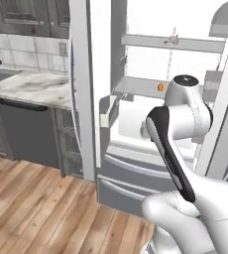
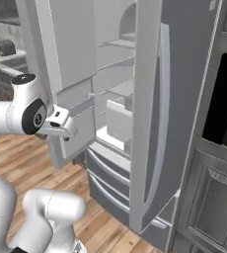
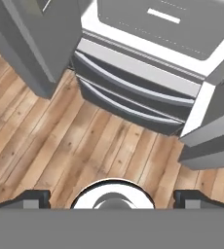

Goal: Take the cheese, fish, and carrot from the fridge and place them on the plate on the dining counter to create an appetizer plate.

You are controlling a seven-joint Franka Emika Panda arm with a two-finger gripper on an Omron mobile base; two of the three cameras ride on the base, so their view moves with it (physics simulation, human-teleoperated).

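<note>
The white fridge stands open in front of me, its interior bright, with grey shelves and drawers low down. At the middle shelf's edge a small orange item peeks out beside my arm; I cannot tell whether it is the carrot or the cheese. A small pale-brown thing sits on the upper shelf, too small to name. My gripper hangs outside the fridge, pointing down at the floor. In the hand view its fingertips are spread wide with nothing between them. The plate and the dining counter are out of view.
The left fridge door and right door stand open on either side of me. A marble counter with a sink and dark dishwasher lies left. The dark oven cabinet is right. Wooden floor below.
</note>
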